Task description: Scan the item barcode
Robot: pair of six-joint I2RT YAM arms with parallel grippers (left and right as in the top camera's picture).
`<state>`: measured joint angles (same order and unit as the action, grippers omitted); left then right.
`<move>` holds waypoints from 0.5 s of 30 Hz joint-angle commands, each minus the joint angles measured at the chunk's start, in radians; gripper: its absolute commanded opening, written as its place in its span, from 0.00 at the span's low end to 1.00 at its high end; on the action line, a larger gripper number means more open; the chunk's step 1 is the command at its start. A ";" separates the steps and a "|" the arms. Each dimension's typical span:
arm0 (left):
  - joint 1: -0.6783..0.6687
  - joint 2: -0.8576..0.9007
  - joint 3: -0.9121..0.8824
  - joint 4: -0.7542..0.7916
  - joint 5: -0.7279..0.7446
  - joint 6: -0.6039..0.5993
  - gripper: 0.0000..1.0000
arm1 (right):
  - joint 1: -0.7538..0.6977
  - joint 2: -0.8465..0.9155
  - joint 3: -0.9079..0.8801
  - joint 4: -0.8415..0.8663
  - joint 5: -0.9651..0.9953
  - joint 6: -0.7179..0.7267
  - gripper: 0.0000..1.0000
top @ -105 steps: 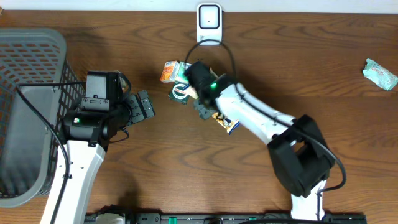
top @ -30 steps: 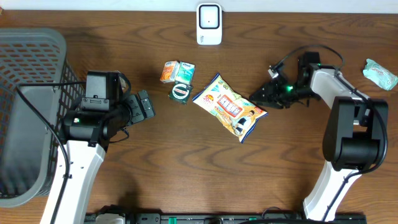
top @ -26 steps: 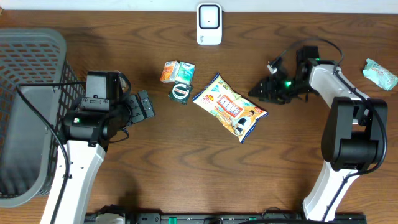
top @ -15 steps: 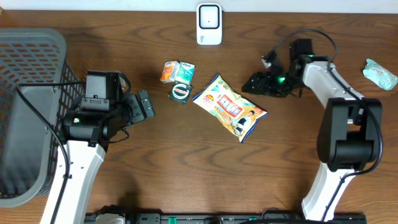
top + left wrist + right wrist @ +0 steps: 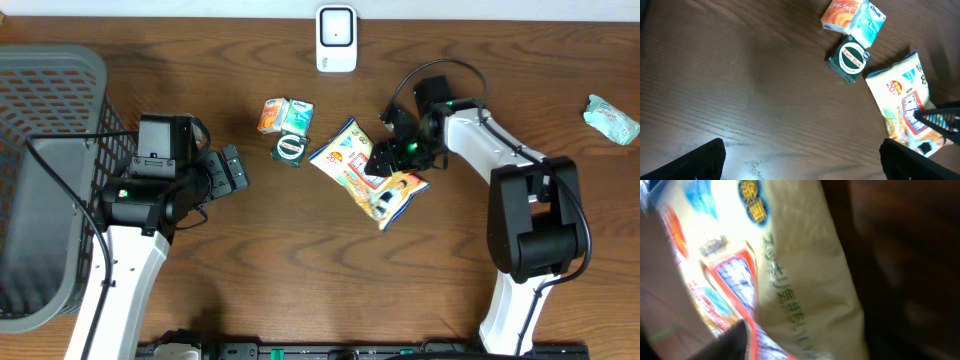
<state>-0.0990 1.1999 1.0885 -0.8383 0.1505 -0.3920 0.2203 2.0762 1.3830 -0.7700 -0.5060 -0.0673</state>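
Mid-table, snack bag [image 5: 375,188] lies below the scanner [image 5: 337,40], right gripper [image 5: 385,160] over its top edge; can't tell if pinching. Left gripper [image 5: 232,172] spread wide. Risk: slick film slips or folds, hiding the barcode.

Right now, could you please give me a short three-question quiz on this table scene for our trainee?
1. True or false: the left claw is open and empty.
2. Which thing is the right claw over? A) the grey mesh basket B) the yellow printed snack bag C) the crumpled teal packet
3. Fill in: the small green box lies on the bag's ___ side.
Key: 1 true; 2 B; 3 left.
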 commanded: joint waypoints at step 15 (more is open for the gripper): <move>0.006 0.002 0.009 -0.003 -0.013 0.003 0.97 | -0.024 -0.038 0.048 -0.047 -0.115 0.024 0.01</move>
<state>-0.0990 1.1999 1.0885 -0.8383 0.1501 -0.3920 0.2264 2.0674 1.3724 -0.8112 -0.6060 -0.0555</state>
